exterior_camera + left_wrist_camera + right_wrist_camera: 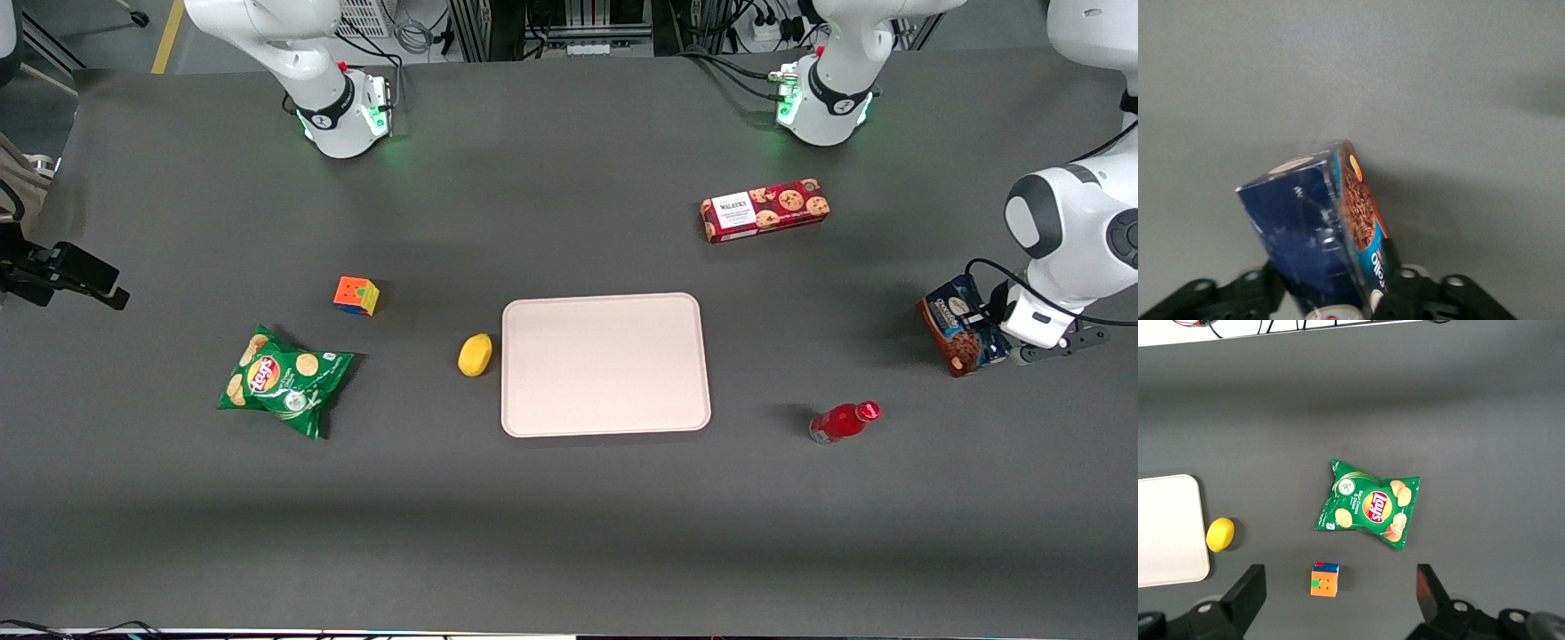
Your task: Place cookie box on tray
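The cookie box (956, 324) is dark blue and brown and stands tilted on edge toward the working arm's end of the table. My left gripper (989, 331) is shut on it from the side. In the left wrist view the box (1318, 233) sits clamped between the black fingers (1395, 283), its blue side and cookie picture showing. I cannot tell whether the box touches the table. The pale pinkish-white tray (605, 364) lies flat and bare at the table's middle, well apart from the box. Its corner also shows in the right wrist view (1168, 527).
A red Walkers box (765, 210) lies farther from the front camera than the tray. A red bottle (845, 421) lies between tray and gripper, nearer the camera. A lemon (475, 355) lies just beside the tray's edge. A puzzle cube (356, 295) and a Lay's bag (283, 380) lie toward the parked arm's end.
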Robot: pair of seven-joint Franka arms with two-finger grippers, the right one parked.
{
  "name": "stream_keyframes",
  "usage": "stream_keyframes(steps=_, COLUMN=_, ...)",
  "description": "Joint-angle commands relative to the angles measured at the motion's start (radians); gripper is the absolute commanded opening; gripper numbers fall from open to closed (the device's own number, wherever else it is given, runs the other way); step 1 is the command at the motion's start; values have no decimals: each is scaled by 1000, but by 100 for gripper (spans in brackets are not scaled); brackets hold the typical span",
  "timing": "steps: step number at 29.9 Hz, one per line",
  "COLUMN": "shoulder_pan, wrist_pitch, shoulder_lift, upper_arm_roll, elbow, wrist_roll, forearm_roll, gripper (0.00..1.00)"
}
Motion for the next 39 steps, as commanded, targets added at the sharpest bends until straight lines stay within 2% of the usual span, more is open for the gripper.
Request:
stream_keyframes(steps=1, shoulder_pan=-9, wrist_pitch=-156, shoulder_lift=-97, upper_arm_roll=0, elbow=73, wrist_roll=65, forearm_roll=-16, gripper=0)
stream_keyframes(steps=11, shoulder_pan=-15, wrist_pitch=-662, shoulder_lift=-139, upper_arm_roll=-75, elbow=459, wrist_roll=86, forearm_roll=-20, gripper=0)
stream_keyframes(steps=12, shoulder_pan=-15, wrist_pitch=-761, shoulder_lift=-140, upper_arm_roll=-110, elbow=549, wrist_roll=79, forearm_roll=-23, gripper=0)
stream_keyframes(steps=15, shoulder_pan=-17, wrist_pitch=-889, shoulder_lift=-137, upper_arm_roll=-164, elbow=686, wrist_roll=54, forearm_roll=-42, gripper=0)
stream_keyframes(steps=20, shoulder_pan=-18, wrist_pitch=-1026, shoulder_lift=-125, upper_arm_roll=-287, elbow=861, wrist_roll=-74, forearm_roll=-69, gripper=0)
stream_keyframes(steps=27, shoulder_pan=-18, wrist_pitch=-1026, shoulder_lift=-105, upper_arm_roll=-521, elbow=879, wrist_roll=-282, forearm_roll=-74, gripper=0)
stream_keyframes(steps=30, shoulder_pan=-18, wrist_pitch=-995, shoulder_lift=-61, upper_arm_roll=-595, elbow=875, wrist_roll=-303, forearm_roll=-86, gripper=0)
stream_keyframes(steps=35, shoulder_pan=-25, wrist_pitch=-839, shoulder_lift=10, upper_arm_roll=-669, elbow=796, wrist_roll=-362, forearm_roll=-105, gripper=0)
stream_keyframes(steps=39, shoulder_pan=-31, wrist_pitch=-664, shoulder_lift=74, upper_arm_roll=-727, elbow=689, wrist_roll=-463, forearm_roll=-80, gripper=0)
